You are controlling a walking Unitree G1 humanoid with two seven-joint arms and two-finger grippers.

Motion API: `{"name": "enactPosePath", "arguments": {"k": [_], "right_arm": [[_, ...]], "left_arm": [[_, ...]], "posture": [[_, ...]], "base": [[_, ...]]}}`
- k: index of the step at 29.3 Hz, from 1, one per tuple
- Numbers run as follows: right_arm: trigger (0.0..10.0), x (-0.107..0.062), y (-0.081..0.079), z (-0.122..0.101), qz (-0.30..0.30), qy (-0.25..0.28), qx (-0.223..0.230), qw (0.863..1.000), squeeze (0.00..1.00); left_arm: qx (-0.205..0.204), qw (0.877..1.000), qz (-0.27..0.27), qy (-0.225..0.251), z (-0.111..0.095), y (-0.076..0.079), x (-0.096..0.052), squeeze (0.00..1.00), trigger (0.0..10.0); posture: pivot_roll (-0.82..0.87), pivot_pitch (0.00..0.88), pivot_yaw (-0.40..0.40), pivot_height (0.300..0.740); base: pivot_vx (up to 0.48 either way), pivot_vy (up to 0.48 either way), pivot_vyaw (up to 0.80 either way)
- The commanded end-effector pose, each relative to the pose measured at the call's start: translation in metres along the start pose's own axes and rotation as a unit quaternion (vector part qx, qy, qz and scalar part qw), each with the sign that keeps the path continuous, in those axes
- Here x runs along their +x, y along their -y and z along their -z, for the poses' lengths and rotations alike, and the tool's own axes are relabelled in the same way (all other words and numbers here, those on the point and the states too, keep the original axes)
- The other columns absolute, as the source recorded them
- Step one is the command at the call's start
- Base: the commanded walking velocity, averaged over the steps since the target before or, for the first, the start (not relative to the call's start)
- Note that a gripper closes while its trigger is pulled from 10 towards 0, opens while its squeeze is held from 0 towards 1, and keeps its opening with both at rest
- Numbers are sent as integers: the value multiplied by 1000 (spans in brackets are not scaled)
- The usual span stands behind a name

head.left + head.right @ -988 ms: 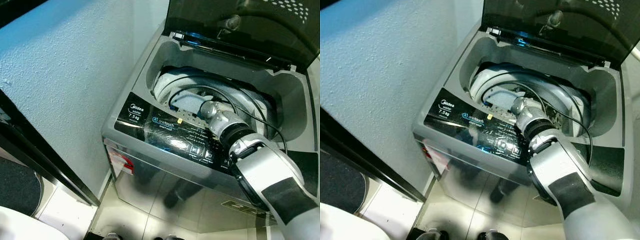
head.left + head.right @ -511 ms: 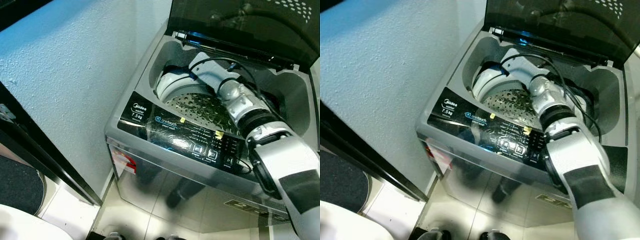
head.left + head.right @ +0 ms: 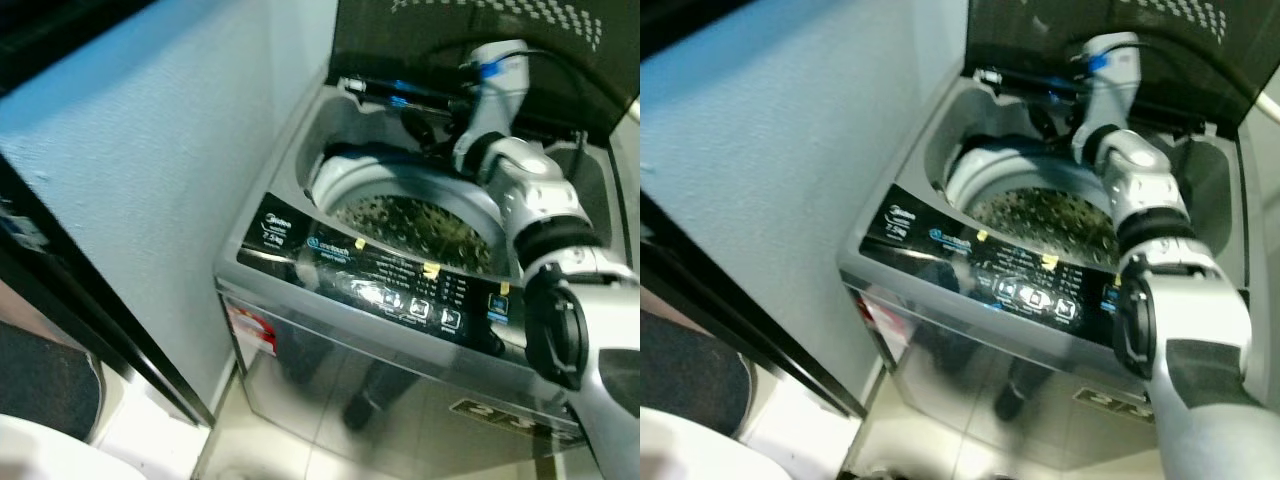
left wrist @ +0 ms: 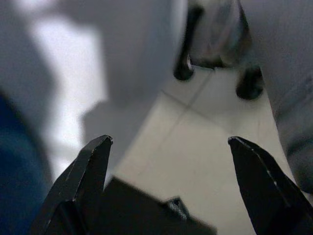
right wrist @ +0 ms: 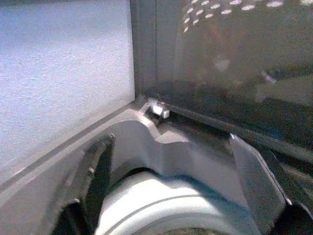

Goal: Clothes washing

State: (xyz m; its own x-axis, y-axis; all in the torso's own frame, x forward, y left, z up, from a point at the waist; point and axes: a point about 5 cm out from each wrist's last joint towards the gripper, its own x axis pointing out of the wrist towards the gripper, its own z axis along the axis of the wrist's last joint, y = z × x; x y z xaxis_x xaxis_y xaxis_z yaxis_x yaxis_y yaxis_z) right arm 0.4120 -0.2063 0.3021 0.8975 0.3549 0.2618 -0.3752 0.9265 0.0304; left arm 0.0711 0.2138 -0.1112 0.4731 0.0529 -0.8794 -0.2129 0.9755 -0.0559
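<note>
A grey top-loading washing machine (image 3: pixel 380 285) stands with its dark lid (image 3: pixel 470 25) raised. Its perforated steel drum (image 3: pixel 420 215) shows inside a white ring; I see no clothes in it. My right gripper (image 5: pixel 170 142) is open with nothing between its fingers (image 3: pixel 418 122). It hovers over the back of the tub, close to the lid hinge (image 5: pixel 159 110). My left gripper (image 4: pixel 168 141) is open too and hangs over pale floor tiles.
A light textured wall (image 3: pixel 150 150) runs close along the machine's left side. A dark door frame (image 3: pixel 90 310) crosses the lower left, with a dark mat (image 3: pixel 40 370) and a white rounded object (image 3: pixel 40 450) beyond it. Tiled floor (image 3: pixel 280 450) lies before the machine.
My right arm has come up out of the drum and swung toward the back, ending near the lid hinge. The camera has shifted slightly.
</note>
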Motion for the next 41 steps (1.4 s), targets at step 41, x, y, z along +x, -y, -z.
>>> {"name": "enactPosePath", "arguments": {"k": [41], "right_arm": [[10000, -97, -83, 92, -402, -63, 147, 902, 0]], "left_arm": [[18, 1000, 14, 9, -39, 20, 16, 0, 10000]], "posture": [[-60, 0, -5, 740]], "base": [[-124, 0, 0]]}}
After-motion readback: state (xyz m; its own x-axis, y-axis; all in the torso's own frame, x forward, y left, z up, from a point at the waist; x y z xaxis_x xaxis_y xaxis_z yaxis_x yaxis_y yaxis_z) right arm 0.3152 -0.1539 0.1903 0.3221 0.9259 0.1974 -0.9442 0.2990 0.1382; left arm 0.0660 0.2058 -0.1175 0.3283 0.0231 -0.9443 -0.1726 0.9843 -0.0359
